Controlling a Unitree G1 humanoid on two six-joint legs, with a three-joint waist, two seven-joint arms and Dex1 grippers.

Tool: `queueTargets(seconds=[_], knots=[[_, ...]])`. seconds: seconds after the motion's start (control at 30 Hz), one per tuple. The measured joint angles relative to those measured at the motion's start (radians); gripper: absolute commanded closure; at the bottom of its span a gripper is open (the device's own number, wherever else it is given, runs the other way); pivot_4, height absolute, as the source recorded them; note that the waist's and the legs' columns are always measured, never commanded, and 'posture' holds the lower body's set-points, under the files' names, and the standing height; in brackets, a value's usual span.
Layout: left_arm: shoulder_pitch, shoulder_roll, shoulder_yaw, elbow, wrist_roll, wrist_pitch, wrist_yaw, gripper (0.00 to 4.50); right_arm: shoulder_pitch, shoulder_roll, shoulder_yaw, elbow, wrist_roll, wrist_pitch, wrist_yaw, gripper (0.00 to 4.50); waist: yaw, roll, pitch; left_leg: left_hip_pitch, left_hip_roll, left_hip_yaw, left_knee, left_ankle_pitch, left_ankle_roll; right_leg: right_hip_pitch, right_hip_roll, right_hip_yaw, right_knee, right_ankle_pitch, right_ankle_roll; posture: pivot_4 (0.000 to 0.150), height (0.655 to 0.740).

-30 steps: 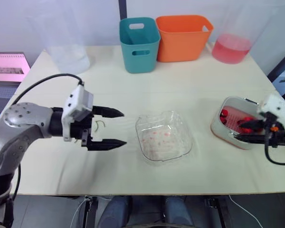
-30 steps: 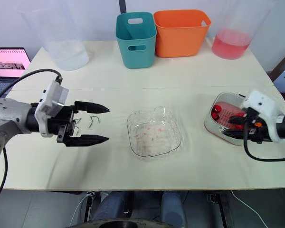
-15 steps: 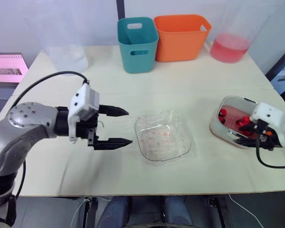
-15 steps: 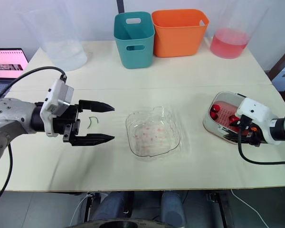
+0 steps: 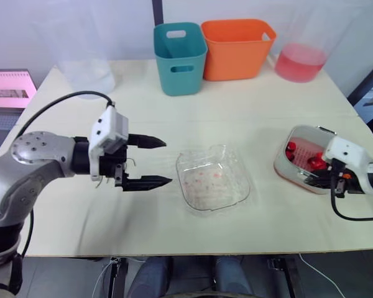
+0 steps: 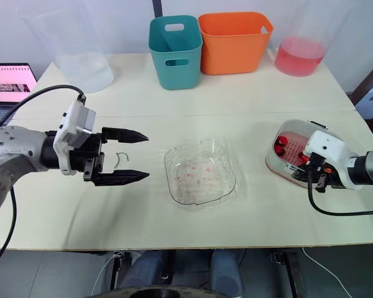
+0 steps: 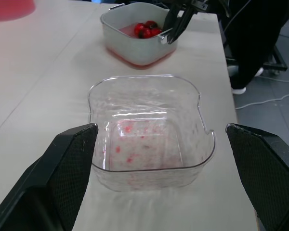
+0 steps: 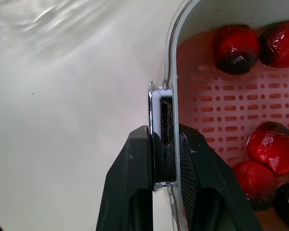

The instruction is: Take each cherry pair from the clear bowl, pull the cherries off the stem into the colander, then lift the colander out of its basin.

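The right end effector (image 8: 164, 134) has slid to the near rim of the colander (image 8: 207, 96), at the right of the table (image 5: 267, 112), and clenches its tab. The clear bowl (image 5: 211, 186) is empty, the left end effector (image 5: 167, 162) released: lifting likely follows.

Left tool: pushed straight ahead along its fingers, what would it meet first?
Probably the clear bowl, directly ahead of the left tool; height is unclear, so it could pass above the rim.

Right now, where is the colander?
In the head views the colander sits in its basin on the robot's right, right of the clear bowl, with the right gripper pinching its rim.
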Motion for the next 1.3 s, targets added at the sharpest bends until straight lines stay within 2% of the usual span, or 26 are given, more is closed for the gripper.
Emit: queueTargets(seconds=[0.47,1.3], knots=[[-0.010,-0.059,-0.052,0.036,0.041,-0.015,0.012,0.00,-0.020,-0.083,-0.111,-0.021,0.033,0.096,0.114,4.28,0.001,0.001,0.000,0.000,0.000,0.000,0.000,0.000,0.000,0.000,0.000,0.000,0.000,0.000,0.000,0.150,0.7400],[-0.069,-0.063,-0.079,0.100,0.071,-0.030,-0.038,0.00,-0.084,-0.114,-0.152,-0.020,0.028,0.091,0.151,4.28,0.000,0.001,0.000,0.000,0.000,0.000,0.000,0.000,0.000,0.000,0.000,0.000,0.000,0.000,0.000,0.150,0.7400]])
